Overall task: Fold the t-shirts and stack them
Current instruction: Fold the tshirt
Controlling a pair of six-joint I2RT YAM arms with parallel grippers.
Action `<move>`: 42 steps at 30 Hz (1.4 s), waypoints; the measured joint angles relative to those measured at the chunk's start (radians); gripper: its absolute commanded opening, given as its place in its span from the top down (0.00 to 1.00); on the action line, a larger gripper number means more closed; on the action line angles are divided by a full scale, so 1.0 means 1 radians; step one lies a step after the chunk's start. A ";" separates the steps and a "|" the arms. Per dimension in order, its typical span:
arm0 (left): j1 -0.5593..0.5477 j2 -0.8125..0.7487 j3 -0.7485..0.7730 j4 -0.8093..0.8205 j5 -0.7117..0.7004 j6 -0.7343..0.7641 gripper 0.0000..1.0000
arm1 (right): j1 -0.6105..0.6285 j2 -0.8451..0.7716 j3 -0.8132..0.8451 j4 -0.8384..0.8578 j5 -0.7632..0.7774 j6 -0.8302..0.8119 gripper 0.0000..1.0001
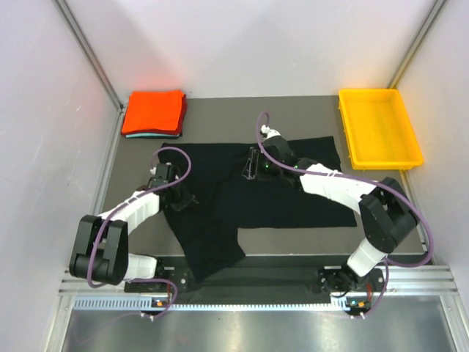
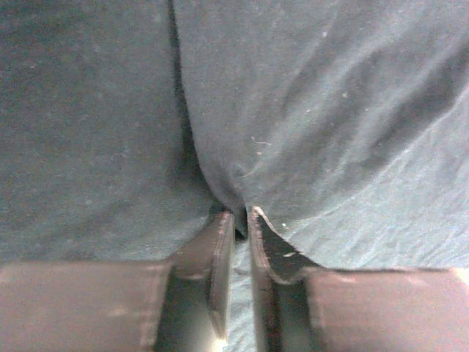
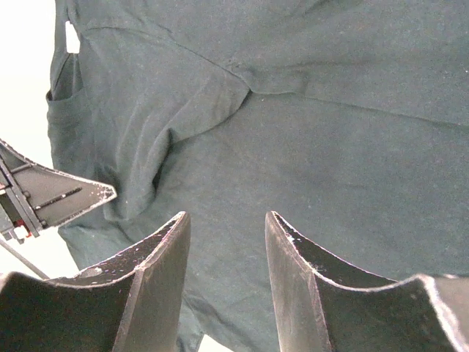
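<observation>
Here my left claw point(image 2: 240, 220) pinches narrow on a pucker of the one black t-shirt point(image 1: 220, 220), spread mid-table, to drag a fold, I judge. My right claw point(image 3: 227, 215) hangs half-wide above it, empty. One folded orange-red shirt point(image 1: 154, 110) tops one teal shirt point(image 1: 149, 136) far-left; one yellow tray point(image 1: 370, 92) sits far-right.

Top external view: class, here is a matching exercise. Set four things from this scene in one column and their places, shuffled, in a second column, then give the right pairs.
Things
1. black t-shirt
2. orange-red t-shirt
3. teal t-shirt
4. yellow tray

Places
a. far right corner
b. folded, on top at the far left
c. spread unfolded in the middle
d. just showing beneath the orange-red one

Pairs: 1-c, 2-b, 3-d, 4-a
</observation>
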 measured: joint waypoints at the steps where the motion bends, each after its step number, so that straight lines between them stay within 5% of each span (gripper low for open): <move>1: 0.000 0.000 0.000 0.004 0.003 -0.004 0.88 | 0.000 0.000 0.001 0.000 0.000 0.000 0.54; 3: 0.000 -0.001 0.000 0.005 0.012 -0.009 1.00 | 0.002 0.000 0.001 -0.001 0.000 0.000 0.53; 11: 0.000 0.033 0.135 -0.013 0.021 -0.018 1.00 | 0.048 0.025 0.001 0.065 -0.003 -0.017 0.52; 29: 0.050 0.428 0.579 -0.024 0.063 -0.008 1.00 | 0.177 0.171 0.055 0.192 0.032 -0.199 0.58; 42: 0.093 0.551 0.667 -0.014 0.124 -0.069 1.00 | 0.262 0.363 0.263 0.175 0.196 -0.402 0.53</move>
